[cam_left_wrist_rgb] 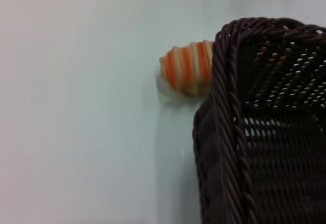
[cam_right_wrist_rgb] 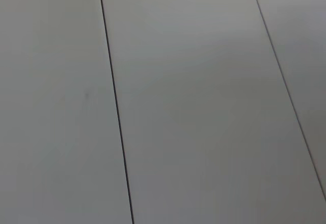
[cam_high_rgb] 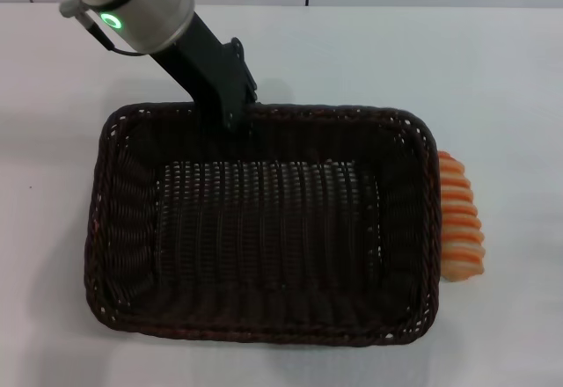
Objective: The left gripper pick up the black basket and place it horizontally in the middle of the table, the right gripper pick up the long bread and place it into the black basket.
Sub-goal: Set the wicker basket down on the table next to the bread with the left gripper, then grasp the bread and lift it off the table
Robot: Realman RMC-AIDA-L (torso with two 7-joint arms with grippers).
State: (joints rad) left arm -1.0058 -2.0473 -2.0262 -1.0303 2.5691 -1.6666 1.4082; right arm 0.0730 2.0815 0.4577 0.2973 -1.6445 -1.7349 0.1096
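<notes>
— Left claw (cam_high_rgb: 232,114) first?
— Down at the far long rim of the black basket (cam_high_rgb: 264,331), a little left of that rim's middle, hanging from the silver-grey arm with the glowing green ring (cam_high_rgb: 111,21). Tip lost against the dark braid. Clenched on the rim or released: cannot tell.
— Right claw?
— Out of sight in the head view. From its wrist camera, only a pale grey panelled surface (cam_right_wrist_rgb: 193,107) crossed by thin dark seams.
— Edges around the basket?
— Long sides running left to right across the white worktop (cam_high_rgb: 493,79). Near long rim close to the bottom of the head view. Left short rim well apart from anything, with bare worktop beyond. Far rim under the left claw, with bare white behind it up to the back edge of the worktop.
— Tight anywhere?
— Only on the right. Long bread (cam_high_rgb: 461,229) lying flat on the worktop just beside the right short wall, lengthwise along it, orange-brown ridges up. Inner side hidden under the flared braided rim; touching or not, cannot tell. Open white worktop to the right of the loaf.
— Same from the left wrist?
— One end of the loaf poking out from behind a basket corner, bare worktop all around that end.
— Inside the basket?
— Just the woven floor and sloped wicker walls showing. Loaf outside, on the worktop
</notes>
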